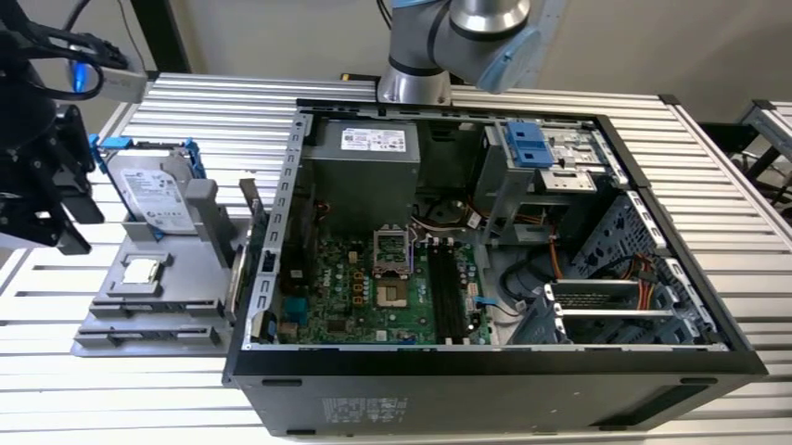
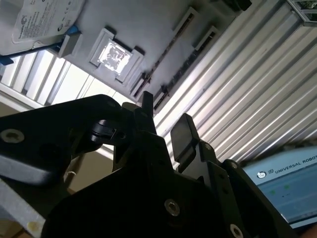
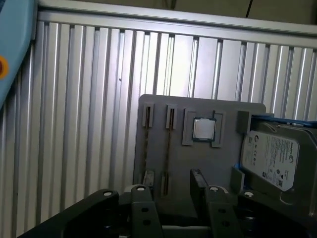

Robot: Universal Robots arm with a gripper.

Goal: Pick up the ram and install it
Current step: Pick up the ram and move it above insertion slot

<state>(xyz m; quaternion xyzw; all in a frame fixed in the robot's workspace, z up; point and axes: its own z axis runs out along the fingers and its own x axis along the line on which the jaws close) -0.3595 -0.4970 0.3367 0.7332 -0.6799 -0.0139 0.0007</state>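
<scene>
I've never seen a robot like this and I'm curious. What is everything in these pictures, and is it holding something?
It is a robot arm beside an open computer case. One picture comes from a camera watching the whole scene; the other two come from cameras riding on the arm's wrist. The black hand hovers above a grey tray, open and holding nothing. On the tray sit a hard drive in a blue frame, a small silver chip, and thin ram sticks standing on edge. No ram is picked up yet.
</scene>
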